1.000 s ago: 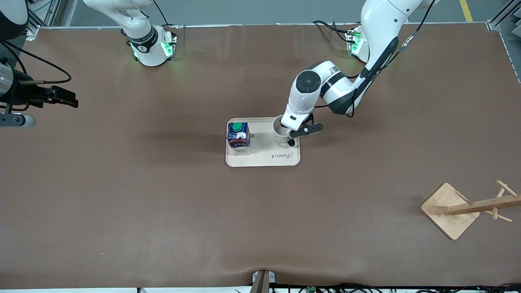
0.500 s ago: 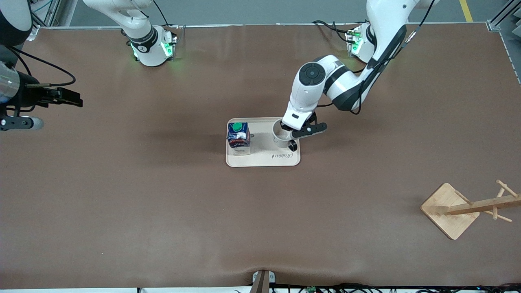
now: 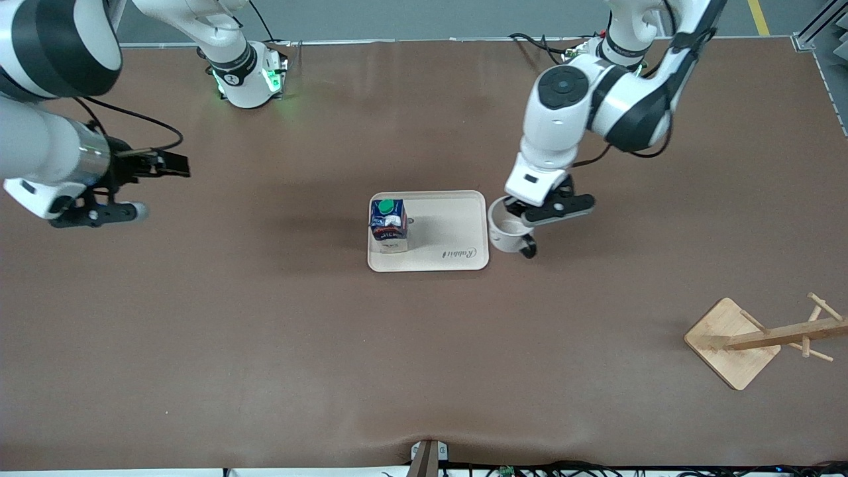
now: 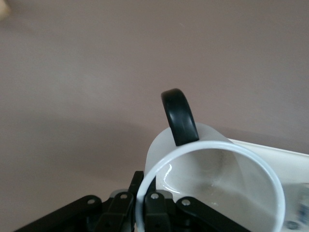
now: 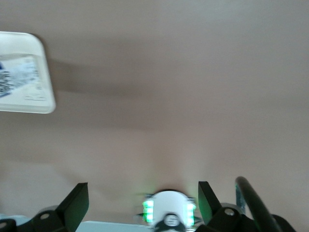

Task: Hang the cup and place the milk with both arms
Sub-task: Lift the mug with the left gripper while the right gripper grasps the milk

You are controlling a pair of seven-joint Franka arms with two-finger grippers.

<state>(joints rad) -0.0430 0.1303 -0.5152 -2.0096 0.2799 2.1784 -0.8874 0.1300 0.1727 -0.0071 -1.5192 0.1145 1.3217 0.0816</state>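
cup [image 4: 212, 179] rim in left gripper [image 3: 523, 222] | front: milk [image 3: 387, 222] on tray [image 3: 457, 265]

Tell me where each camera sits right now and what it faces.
Front view: high across the table, facing both bases; shows both arms, tray, milk, wooden rack.
Left wrist view: on the left arm, looking past the left gripper, shut on the cup.
Right wrist view: on the right arm, over the table; open right gripper.
Shared: cup, tray.
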